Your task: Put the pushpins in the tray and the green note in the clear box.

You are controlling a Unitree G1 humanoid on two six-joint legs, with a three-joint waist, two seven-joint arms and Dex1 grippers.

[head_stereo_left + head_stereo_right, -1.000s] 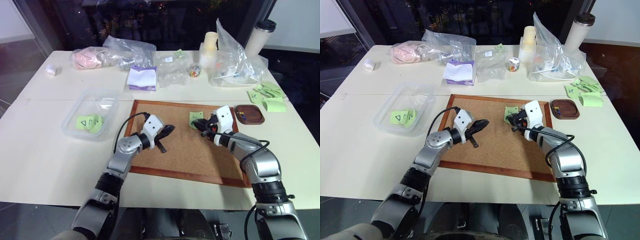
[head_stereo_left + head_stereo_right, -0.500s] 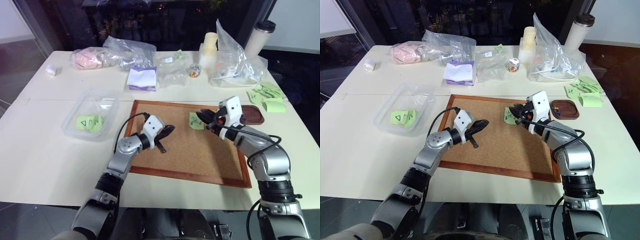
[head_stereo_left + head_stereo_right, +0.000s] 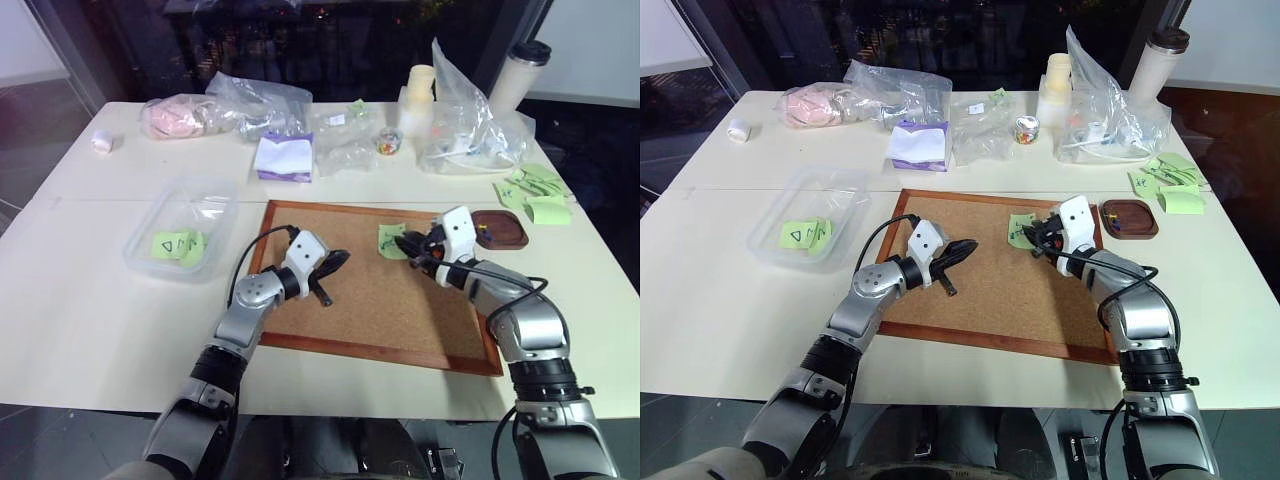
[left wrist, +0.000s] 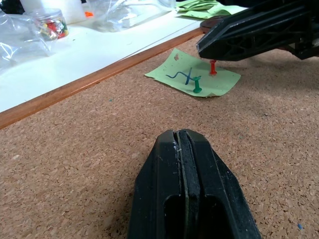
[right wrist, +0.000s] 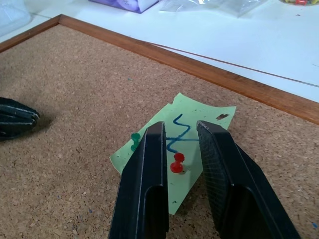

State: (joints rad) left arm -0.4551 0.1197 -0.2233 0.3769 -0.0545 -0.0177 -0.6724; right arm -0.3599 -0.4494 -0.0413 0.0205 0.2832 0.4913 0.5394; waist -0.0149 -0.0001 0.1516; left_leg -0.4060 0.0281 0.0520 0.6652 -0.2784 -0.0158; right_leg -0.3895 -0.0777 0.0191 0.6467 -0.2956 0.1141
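While two pushpins, one red (image 5: 176,163) and one green (image 5: 134,141), pin the single green note (image 5: 177,149) near the corkboard's (image 3: 380,300) far edge, the right gripper (image 5: 180,130) straddles the red pin with a narrow gap. Over mid-board, the left gripper (image 4: 182,137) is fully closed and empty. One tray (image 3: 503,230) sits off the board's far right corner; one clear box (image 3: 180,230) off its left edge.

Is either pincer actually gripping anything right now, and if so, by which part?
Nothing is held. The right pincer stands open with the red pushpin between its fingers, untouched, still stuck in the green note. The left pincer is shut on nothing.
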